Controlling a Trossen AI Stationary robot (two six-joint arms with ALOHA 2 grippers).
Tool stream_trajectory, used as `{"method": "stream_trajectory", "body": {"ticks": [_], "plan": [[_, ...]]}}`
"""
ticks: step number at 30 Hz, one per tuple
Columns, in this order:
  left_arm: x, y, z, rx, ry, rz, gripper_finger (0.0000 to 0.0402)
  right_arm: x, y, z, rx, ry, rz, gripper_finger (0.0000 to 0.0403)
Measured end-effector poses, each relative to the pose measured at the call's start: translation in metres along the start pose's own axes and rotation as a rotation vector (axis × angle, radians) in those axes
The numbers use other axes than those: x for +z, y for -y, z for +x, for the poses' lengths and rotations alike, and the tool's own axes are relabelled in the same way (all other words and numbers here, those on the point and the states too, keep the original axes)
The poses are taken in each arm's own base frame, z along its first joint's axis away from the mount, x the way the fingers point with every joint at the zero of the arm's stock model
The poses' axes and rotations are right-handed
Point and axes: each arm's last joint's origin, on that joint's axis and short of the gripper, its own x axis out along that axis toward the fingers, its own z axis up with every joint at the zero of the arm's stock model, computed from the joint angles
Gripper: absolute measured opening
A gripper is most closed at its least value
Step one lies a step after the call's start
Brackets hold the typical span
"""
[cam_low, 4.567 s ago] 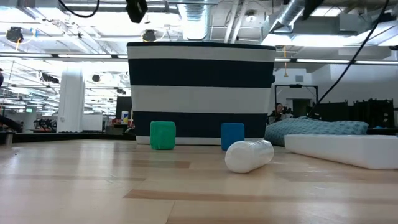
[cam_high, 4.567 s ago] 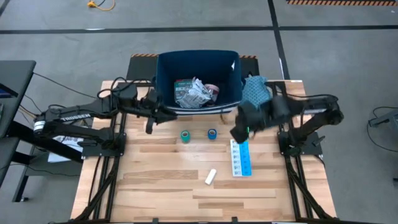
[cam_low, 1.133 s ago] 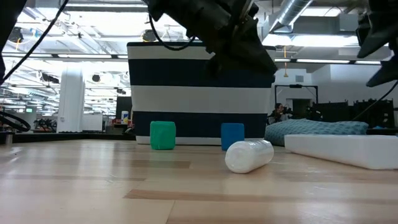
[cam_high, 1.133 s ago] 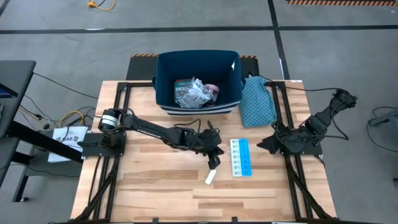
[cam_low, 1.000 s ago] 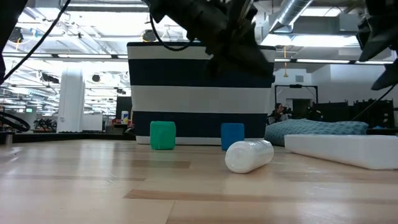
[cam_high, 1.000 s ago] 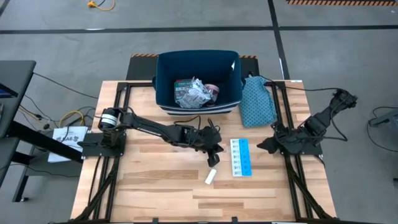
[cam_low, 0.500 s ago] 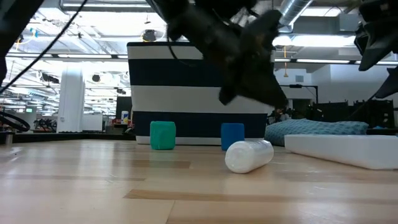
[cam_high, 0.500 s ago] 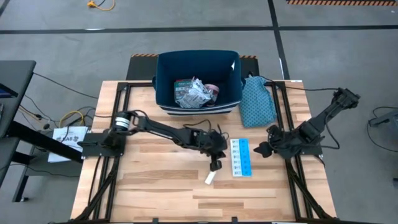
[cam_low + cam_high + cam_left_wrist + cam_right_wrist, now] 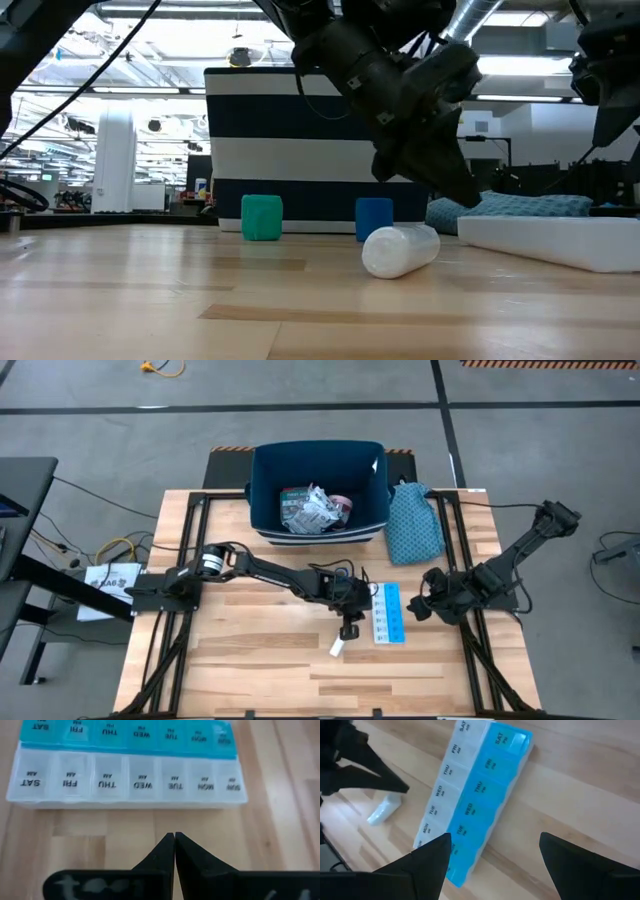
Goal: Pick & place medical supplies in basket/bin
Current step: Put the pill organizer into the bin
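My left gripper is shut and hangs low over the table, between the small white tube and the white-blue pill organizer. The left wrist view shows its tips closed just short of the organizer, touching nothing. My right gripper is open on the organizer's right side, and its wrist view looks down on the organizer. The tube lies on its side. A green tape roll and a blue one stand before the navy striped bin, which holds several packs.
A teal dotted cloth lies right of the bin, by the table's far right corner. The left arm stretches across the table's middle and hides the tape rolls from above. Bare wood lies along the near edge and on the left half.
My left gripper has moved toward the near right and come down, from above the table near the bin's front left corner to just over the table beside the pill organizer. My right gripper has come down and moved toward the near side and a little right. Nothing on the table has moved.
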Motion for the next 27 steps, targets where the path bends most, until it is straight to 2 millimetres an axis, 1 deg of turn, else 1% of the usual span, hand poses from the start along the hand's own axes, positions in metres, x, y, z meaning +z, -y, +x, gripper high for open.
{"method": "stream_trajectory", "body": {"ticks": [9, 18, 21, 24, 27], "plan": [[-0.003, -0.002, 0.0, 0.072, -0.022, 0.089, 0.0, -0.005, -0.011, 0.011, 0.016, -0.002, 0.006, 0.0295], [-0.003, -0.004, 0.0, 0.082, -0.035, 0.148, 0.0, -0.009, -0.013, 0.021, -0.033, 0.005, 0.022, 0.0295], [-0.008, -0.005, 0.007, 0.073, -0.057, 0.16, 0.0, -0.01, -0.014, 0.024, -0.038, 0.006, 0.02, 0.0295], [-0.02, -0.008, 0.023, 0.051, -0.1, 0.149, 0.0, -0.011, -0.017, 0.026, -0.021, 0.007, 0.022, 0.0295], [-0.021, -0.004, 0.028, 0.047, -0.101, 0.144, 0.0, -0.012, -0.017, 0.028, -0.011, 0.006, 0.011, 0.0295]]}}
